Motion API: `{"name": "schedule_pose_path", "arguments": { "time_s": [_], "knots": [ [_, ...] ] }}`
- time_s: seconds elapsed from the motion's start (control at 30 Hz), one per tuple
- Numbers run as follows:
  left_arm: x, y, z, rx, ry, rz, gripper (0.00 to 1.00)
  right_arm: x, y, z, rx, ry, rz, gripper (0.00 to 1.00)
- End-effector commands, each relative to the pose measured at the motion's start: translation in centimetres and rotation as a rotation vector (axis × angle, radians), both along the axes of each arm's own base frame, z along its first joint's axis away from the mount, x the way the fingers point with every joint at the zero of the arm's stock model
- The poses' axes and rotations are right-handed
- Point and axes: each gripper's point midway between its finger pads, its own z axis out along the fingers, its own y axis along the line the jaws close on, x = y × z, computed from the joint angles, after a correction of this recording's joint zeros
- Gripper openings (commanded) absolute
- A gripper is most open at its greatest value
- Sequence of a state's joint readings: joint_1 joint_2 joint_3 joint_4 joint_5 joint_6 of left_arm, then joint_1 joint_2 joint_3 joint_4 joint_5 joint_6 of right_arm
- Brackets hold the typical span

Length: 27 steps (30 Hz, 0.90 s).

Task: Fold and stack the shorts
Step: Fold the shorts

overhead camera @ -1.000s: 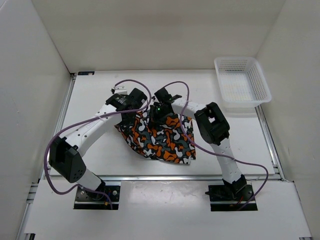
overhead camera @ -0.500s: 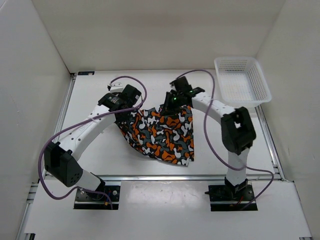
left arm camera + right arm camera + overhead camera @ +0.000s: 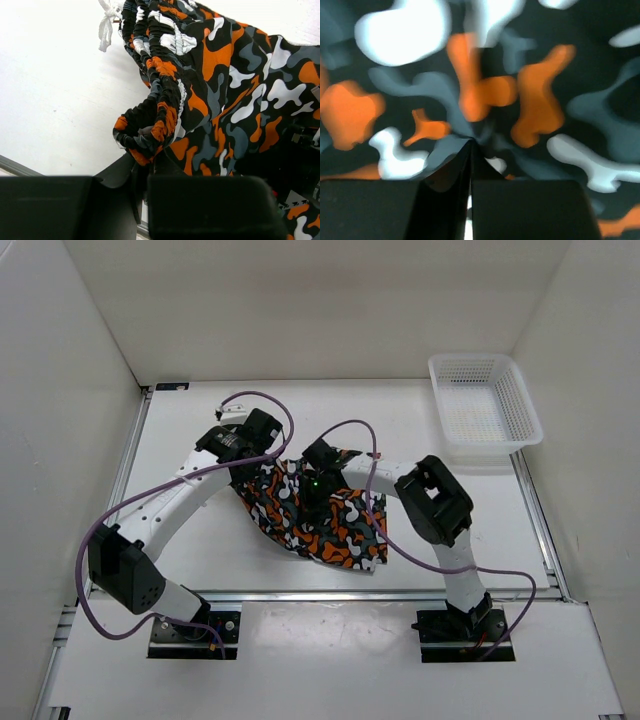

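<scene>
The shorts (image 3: 335, 530), blotched orange, black, grey and white, lie crumpled in the middle of the table. At their left end my left gripper (image 3: 252, 462) is shut on the bunched waistband (image 3: 150, 125), and its jaws (image 3: 145, 160) sit close together around the gathered fabric. A white drawstring (image 3: 106, 30) trails off the far end of the waistband. My right gripper (image 3: 313, 502) sits low over the middle of the shorts. In the right wrist view its jaws (image 3: 471, 145) are shut, and the fabric (image 3: 535, 100) puckers into their tips.
A white mesh basket (image 3: 520, 410) stands at the far right corner of the table. Purple cables loop above both arms. White walls enclose the table on three sides, and a metal rail runs along the near edge (image 3: 330, 595).
The right gripper swung out to the far right corner of the shorts, drawing the fabric there, then came back to the middle while the fabric stayed spread there. The left gripper stayed shut on the waistband.
</scene>
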<state>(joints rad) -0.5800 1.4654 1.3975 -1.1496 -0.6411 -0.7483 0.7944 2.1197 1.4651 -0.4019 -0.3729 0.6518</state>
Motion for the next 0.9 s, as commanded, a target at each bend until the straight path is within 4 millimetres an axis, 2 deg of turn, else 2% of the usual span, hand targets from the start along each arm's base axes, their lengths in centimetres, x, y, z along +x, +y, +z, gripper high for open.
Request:
{"name": "schedule_pose_path", "arguments": {
  "time_s": [0.0,0.03,0.07,0.13,0.17,0.23,0.27,0.3,0.33,0.37,0.4,0.47,0.5,0.57,0.63,0.67,0.73,0.83,0.87],
  "knots": [
    [0.3,0.0,2.8,-0.048,-0.088,-0.002,0.11,2.0,-0.5,1.0,0.014,-0.032,-0.051,0.02],
    [0.0,0.2,3.0,-0.041,-0.084,-0.010,0.11,2.1,-0.4,1.8,0.026,-0.044,-0.051,0.02],
    [0.2,0.3,3.4,-0.038,-0.097,-0.005,0.11,2.5,-0.3,4.0,0.055,-0.096,-0.051,0.02],
    [0.1,0.4,3.6,-0.037,-0.102,-0.012,0.11,3.1,-1.9,5.4,0.063,-0.118,-0.086,0.08],
    [0.1,0.4,3.6,-0.037,-0.102,-0.012,0.11,4.0,-3.4,7.8,0.084,-0.158,-0.127,0.12],
    [-0.1,0.5,3.9,-0.034,-0.106,-0.020,0.11,4.4,-5.7,9.1,0.076,-0.188,-0.167,0.37],
    [-0.1,0.5,3.9,-0.034,-0.106,-0.020,0.11,4.7,-8.1,9.9,0.067,-0.213,-0.207,0.50],
    [-0.1,0.5,3.9,-0.029,-0.103,-0.027,0.11,5.0,-9.8,9.8,0.033,-0.239,-0.232,0.66],
    [0.0,0.4,4.2,-0.039,-0.120,-0.027,0.11,5.1,-11.4,9.6,0.006,-0.250,-0.254,0.71],
    [0.2,0.4,4.4,-0.036,-0.125,-0.036,0.11,5.5,-13.9,9.9,-0.024,-0.260,-0.303,0.73],
    [0.2,0.4,4.4,-0.028,-0.121,-0.045,0.11,5.0,-15.6,8.3,-0.066,-0.242,-0.316,0.73],
    [0.5,-0.1,4.9,-0.042,-0.149,-0.062,0.11,4.9,-18.6,6.7,-0.097,-0.195,-0.365,0.73],
    [0.4,-0.1,4.9,-0.034,-0.145,-0.071,0.11,4.3,-19.7,5.5,-0.123,-0.174,-0.362,0.73],
    [0.7,-0.5,5.7,-0.041,-0.166,-0.089,0.11,4.2,-21.3,3.9,-0.153,-0.136,-0.391,0.73],
    [0.8,-1.0,5.8,-0.036,-0.164,-0.107,0.11,3.5,-21.9,2.1,-0.162,-0.089,-0.387,0.73],
    [0.9,-1.3,6.0,-0.028,-0.175,-0.123,0.11,3.8,-21.9,1.7,-0.148,-0.085,-0.394,0.73],
    [1.2,-1.8,6.3,-0.028,-0.184,-0.140,0.11,3.0,-21.7,0.2,-0.143,-0.039,-0.381,0.72],
    [1.3,-2.6,6.5,-0.016,-0.185,-0.179,0.11,2.9,-21.4,-1.1,-0.139,-0.011,-0.373,0.63],
    [1.5,-3.4,7.0,-0.039,-0.204,-0.195,0.11,3.4,-21.2,-1.0,-0.126,-0.033,-0.374,0.56]
  ]
}}
